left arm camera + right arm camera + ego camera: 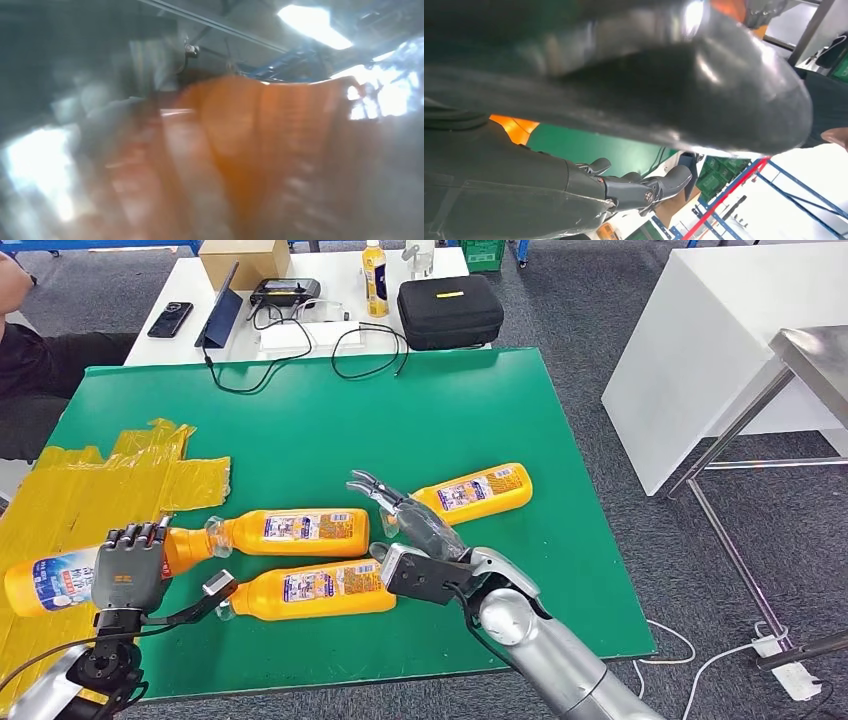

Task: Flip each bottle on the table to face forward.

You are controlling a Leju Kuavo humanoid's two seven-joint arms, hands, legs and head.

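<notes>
Bottles (pixel 300 530) lie on their sides, long axes running left-right.

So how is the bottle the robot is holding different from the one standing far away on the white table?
The held bottle lies sideways in the left hand, above the yellow tape; the far bottle stands upright on the white table, untouched. The held one's label looks white and blue; the far one's looks pale yellow. Both hold orange drink.

— What can't you make out?
— My left hand (pixel 128 570) covers the middle of the leftmost bottle (pixel 50 583), and its wrist view is one orange blur.
— The right?
— My right hand (pixel 410 525) hides one bottle's (pixel 480 490) neck.
</notes>
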